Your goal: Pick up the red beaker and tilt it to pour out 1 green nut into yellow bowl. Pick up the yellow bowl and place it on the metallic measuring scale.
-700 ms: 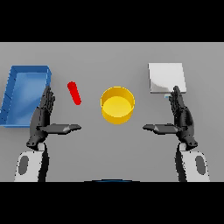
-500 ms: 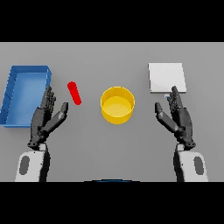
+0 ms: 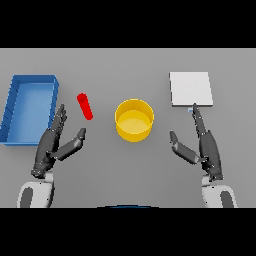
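Nearest, left robot hand (image 3: 52,145) and right robot hand (image 3: 202,145), either side of the round yellow bowl (image 3: 134,119) on the grey table (image 3: 130,170): fingers straight, spread, holding nothing. Small red beaker (image 3: 85,106) left of bowl, just beyond left fingertips, likely first grasp. Blue tray (image 3: 29,107) farther left. Flat metallic scale (image 3: 190,88) beyond bowl's right, awaiting it.

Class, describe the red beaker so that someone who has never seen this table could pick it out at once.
Start at the blue tray on the table's left side. Just to its right, between it and the yellow bowl, lies the red beaker, beyond the fingertips of the left robot hand. It is the only red thing there: a small, slim cylinder, slanted.
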`<state>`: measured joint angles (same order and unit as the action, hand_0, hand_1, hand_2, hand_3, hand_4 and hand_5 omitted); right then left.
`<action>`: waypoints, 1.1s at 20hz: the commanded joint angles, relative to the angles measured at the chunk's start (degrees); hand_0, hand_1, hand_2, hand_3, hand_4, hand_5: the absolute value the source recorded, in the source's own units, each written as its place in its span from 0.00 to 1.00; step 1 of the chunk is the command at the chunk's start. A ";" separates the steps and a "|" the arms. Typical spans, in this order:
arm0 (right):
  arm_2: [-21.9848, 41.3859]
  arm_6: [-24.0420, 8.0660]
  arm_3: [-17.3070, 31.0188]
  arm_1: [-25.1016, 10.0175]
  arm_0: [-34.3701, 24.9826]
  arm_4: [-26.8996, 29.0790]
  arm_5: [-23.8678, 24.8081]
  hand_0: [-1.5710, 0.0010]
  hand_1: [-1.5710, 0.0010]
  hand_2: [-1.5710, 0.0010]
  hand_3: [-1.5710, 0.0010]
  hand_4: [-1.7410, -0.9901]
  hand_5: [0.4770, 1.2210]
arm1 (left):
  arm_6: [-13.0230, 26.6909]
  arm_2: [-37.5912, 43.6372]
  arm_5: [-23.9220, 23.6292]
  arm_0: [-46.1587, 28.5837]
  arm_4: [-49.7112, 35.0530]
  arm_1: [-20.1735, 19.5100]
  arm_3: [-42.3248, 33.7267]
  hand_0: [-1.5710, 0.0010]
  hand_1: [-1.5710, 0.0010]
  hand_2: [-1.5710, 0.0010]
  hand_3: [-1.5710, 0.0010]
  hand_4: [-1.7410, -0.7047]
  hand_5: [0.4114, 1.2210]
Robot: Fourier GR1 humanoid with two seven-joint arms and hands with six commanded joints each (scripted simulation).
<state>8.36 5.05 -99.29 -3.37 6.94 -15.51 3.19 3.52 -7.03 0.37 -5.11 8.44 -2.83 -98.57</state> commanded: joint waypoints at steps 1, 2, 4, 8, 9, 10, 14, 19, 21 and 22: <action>0.09 0.04 -0.30 -0.06 0.43 0.03 -0.15 1.00 1.00 1.00 1.00 0.65 0.27 | 0.66 0.11 0.12 0.99 0.15 -0.22 0.77 1.00 1.00 1.00 1.00 0.48 0.32; 0.16 -0.28 -0.49 0.14 0.56 0.59 -0.57 1.00 1.00 1.00 1.00 0.65 0.28 | 0.67 -0.13 0.41 1.50 0.42 -0.26 1.68 1.00 1.00 1.00 1.00 0.47 0.33; -0.25 0.08 0.11 0.44 -0.01 2.38 -1.52 1.00 1.00 1.00 1.00 0.62 0.27 | -0.21 0.08 1.05 3.31 -0.19 0.32 4.66 1.00 1.00 1.00 1.00 0.42 0.36; -0.17 0.71 0.33 0.89 0.44 2.66 -1.58 1.00 1.00 1.00 1.00 0.58 0.27 | -0.43 1.74 0.71 10.19 0.11 0.48 12.15 1.00 1.00 1.00 1.00 0.35 0.40; -0.21 1.10 0.53 0.93 0.67 2.54 -1.43 1.00 1.00 1.00 1.00 0.58 0.27 | -0.79 2.00 0.44 11.18 0.23 0.72 13.62 1.00 1.00 1.00 1.00 0.35 0.41; -0.54 0.78 0.50 0.74 0.40 2.74 -1.41 1.00 1.00 1.00 1.00 0.57 0.27 | -0.56 2.59 0.36 12.54 0.13 0.75 15.71 1.00 1.00 1.00 1.00 0.35 0.41; -0.86 -0.38 0.24 0.99 0.38 3.33 -1.29 1.00 1.00 1.00 1.00 0.54 0.28 | -2.39 5.19 -0.78 17.71 0.25 0.59 24.26 1.00 1.00 1.00 1.00 0.38 0.38; -1.59 -0.29 -0.72 0.19 0.66 4.52 -1.99 1.00 1.00 1.00 1.00 0.54 0.28 | -4.35 6.84 -0.90 23.24 -0.04 1.02 31.69 1.00 1.00 1.00 1.00 0.40 0.37; -1.41 -0.95 -0.41 0.52 -0.66 4.14 -1.65 1.00 1.00 1.00 1.00 0.54 0.28 | -4.86 7.24 -0.57 24.85 -0.33 0.76 32.61 1.00 1.00 1.00 1.00 0.41 0.37; -1.23 -0.71 -0.25 0.46 -0.10 3.98 -1.81 1.00 1.00 1.00 1.00 0.55 0.28 | -4.64 7.04 -0.84 25.36 -0.11 1.23 33.04 1.00 1.00 1.00 1.00 0.41 0.36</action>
<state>7.13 4.30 -99.53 -2.90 6.87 -11.54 1.36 -1.08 -0.01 -0.46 20.27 8.33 -1.58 -65.53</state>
